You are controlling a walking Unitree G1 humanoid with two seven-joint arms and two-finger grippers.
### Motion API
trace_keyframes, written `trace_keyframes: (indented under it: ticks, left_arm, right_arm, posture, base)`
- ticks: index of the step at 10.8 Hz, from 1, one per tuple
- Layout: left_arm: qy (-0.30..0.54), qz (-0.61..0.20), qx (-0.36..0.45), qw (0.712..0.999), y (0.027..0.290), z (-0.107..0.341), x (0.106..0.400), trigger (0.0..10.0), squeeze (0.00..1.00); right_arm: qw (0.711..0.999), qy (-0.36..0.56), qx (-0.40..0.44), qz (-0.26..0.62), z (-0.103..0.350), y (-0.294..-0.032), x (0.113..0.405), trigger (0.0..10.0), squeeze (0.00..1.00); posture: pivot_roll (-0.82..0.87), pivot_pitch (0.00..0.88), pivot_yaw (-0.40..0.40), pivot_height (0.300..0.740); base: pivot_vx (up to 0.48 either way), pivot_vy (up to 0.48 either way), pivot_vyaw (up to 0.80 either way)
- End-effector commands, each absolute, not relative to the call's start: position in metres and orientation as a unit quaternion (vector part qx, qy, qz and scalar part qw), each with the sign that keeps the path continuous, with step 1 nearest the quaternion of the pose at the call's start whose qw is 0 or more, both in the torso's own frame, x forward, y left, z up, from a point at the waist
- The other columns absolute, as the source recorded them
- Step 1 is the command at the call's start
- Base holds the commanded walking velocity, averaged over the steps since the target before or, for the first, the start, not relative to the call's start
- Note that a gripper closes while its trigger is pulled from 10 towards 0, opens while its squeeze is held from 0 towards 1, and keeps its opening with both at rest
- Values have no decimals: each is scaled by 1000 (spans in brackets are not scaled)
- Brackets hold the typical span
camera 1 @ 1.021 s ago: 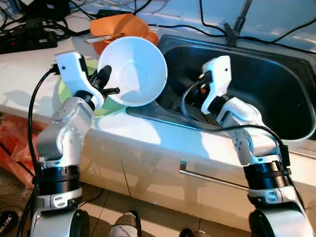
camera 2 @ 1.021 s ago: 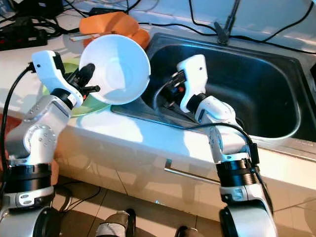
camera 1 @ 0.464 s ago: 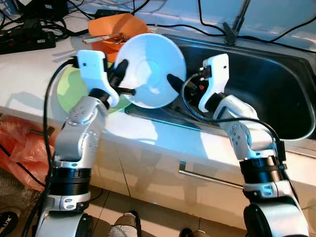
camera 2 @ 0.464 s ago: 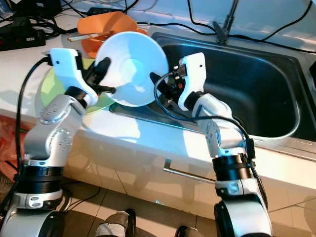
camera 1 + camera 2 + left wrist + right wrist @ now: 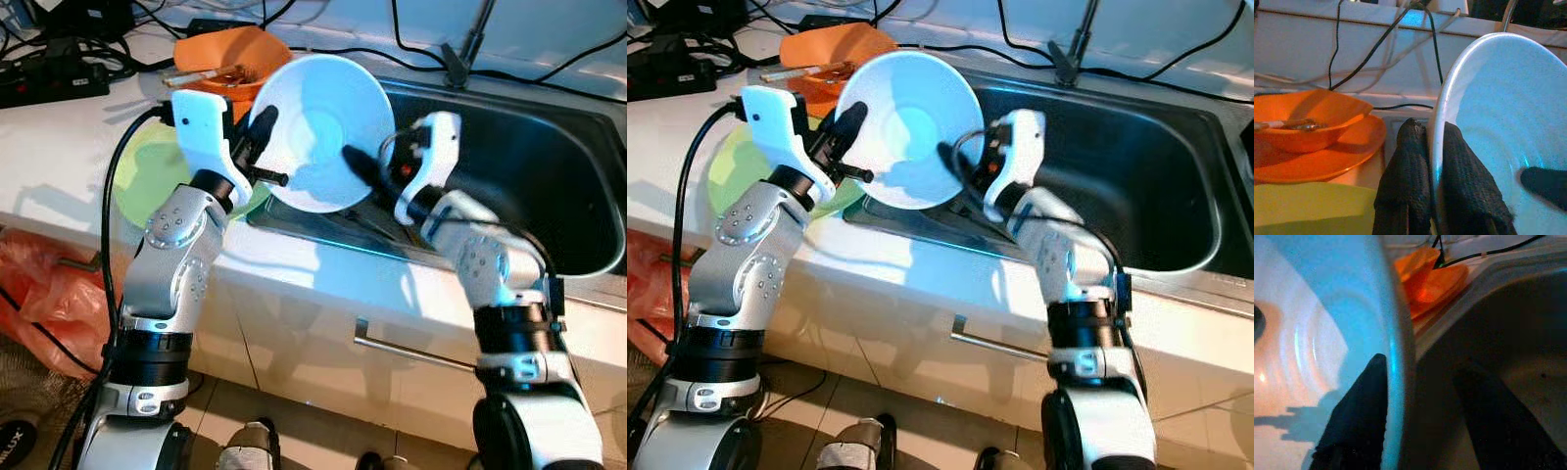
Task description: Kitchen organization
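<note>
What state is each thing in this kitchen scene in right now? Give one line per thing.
White bowl: tilted on edge, lifted above the sink's rim.
Left tool: shut on the white bowl's rim.
Right tool: open, fingers astride the bowl's rim.
Orange bowl: upright on an orange plate, utensil inside.
Sink: dark basin.

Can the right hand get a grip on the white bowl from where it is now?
Probably yes. The right hand is open and straddles the white bowl rim, one finger inside and one outside. The left hand pinches the opposite rim, so nothing blocks it from closing.
</note>
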State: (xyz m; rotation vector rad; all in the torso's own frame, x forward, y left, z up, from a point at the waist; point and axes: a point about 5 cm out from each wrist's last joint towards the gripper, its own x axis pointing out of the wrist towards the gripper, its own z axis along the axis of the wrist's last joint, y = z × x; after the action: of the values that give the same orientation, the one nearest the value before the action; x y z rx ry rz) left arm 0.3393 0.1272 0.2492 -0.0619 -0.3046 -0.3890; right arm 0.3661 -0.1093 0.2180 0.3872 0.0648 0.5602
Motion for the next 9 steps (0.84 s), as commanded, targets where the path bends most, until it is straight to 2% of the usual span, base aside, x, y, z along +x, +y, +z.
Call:
trace_keyframes:
  ticks: [1, 5, 6, 7, 8, 9]
  left_arm:
    - [-199, -207, -14, 958, 125, 265, 333, 0, 0]
    - [-216, -211, 32, 953, 122, 266, 331, 0, 0]
    - [-220, -198, 43, 954, 124, 267, 333, 8078, 0]
    - [-220, -194, 45, 955, 125, 267, 333, 10000, 0]
    - [-215, -197, 36, 956, 125, 266, 334, 10000, 0]
    - [-209, -206, 26, 956, 123, 265, 334, 10000, 729]
  right_arm:
    - [952, 61, 209, 215, 208, -125, 371, 0, 0]
    - [958, 82, 219, 163, 205, -134, 377, 0, 0]
    - [958, 84, 223, 158, 204, -134, 377, 0, 0]
    - [958, 84, 224, 157, 204, -134, 377, 0, 0]
    - [956, 83, 234, 156, 204, -135, 377, 0, 0]
    - [955, 81, 240, 155, 204, -135, 377, 0, 0]
  posture:
    - [208, 138, 9, 740]
    - [209, 138, 11, 740]
    - [210, 136, 12, 740]
    - [212, 136, 13, 740]
    - [213, 135, 15, 740]
    - [214, 134, 16, 740]
  base:
    - [0, 0, 0]
    - [0, 0, 0]
    - [0, 0, 0]
    - [0, 0, 0]
    - [0, 0, 0]
    - [0, 0, 0]
